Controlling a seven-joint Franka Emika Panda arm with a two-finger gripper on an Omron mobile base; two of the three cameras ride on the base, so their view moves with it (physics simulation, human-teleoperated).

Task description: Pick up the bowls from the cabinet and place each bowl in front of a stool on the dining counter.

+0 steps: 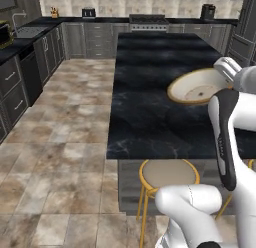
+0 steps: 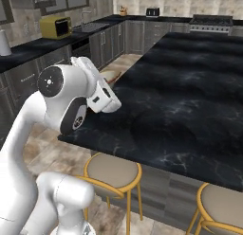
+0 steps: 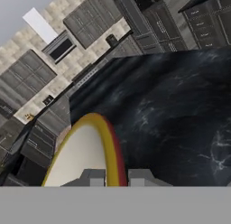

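Note:
A shallow cream bowl (image 1: 196,87) with a gold-orange rim and a brownish centre ring hangs tilted just above the dining counter (image 1: 150,112), near its left side. My gripper (image 3: 117,177) is shut on the bowl's rim (image 3: 110,146), one fingertip on each side of it. The black marble dining counter (image 2: 190,87) spreads out under the hand (image 2: 102,97). A round stool (image 1: 169,174) with a tan seat and gold legs stands at the counter's near edge. The same stool (image 2: 113,171) and a second stool (image 2: 223,203) appear in the right base view.
Grey base units with black worktops run along the left wall (image 1: 20,67) and the back wall (image 1: 95,37). A stove (image 1: 148,22), a toaster (image 1: 88,13) and a yellow microwave (image 2: 55,26) stand on them. Tiled floor (image 1: 65,132) lies left of the counter.

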